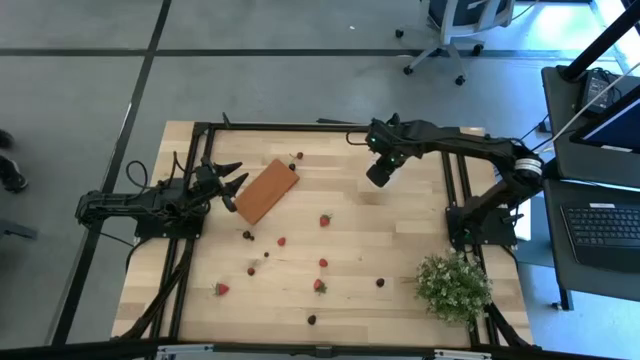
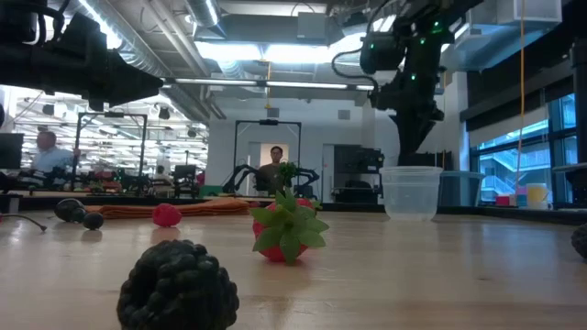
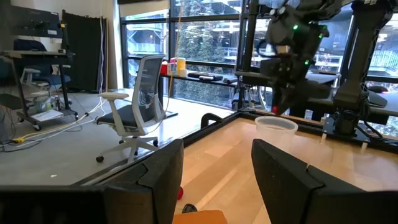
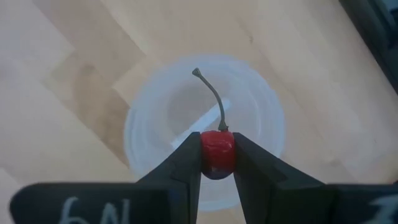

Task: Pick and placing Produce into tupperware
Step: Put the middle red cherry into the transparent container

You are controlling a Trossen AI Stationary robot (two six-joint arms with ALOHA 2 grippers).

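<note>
Wooden tabletop below, the right gripper pinches 1 red stemmed fruit above the tupperware; left gripper waits open.

high: overhead | low: tabletop-level | left wrist: forward | right wrist: downward | shared: tupperware

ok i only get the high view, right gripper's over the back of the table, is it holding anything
Observer: Yes. The right gripper is shut on a red cherry, stem pointing out.
Operator: where's the cup, can't spot it
Observer: Straight below that gripper; the wrist view looks down into the cup, and it looks empty.
Operator: and the left gripper
Observer: The left gripper is open and empty, with the orange cloth on the table below its fingertips.
</note>
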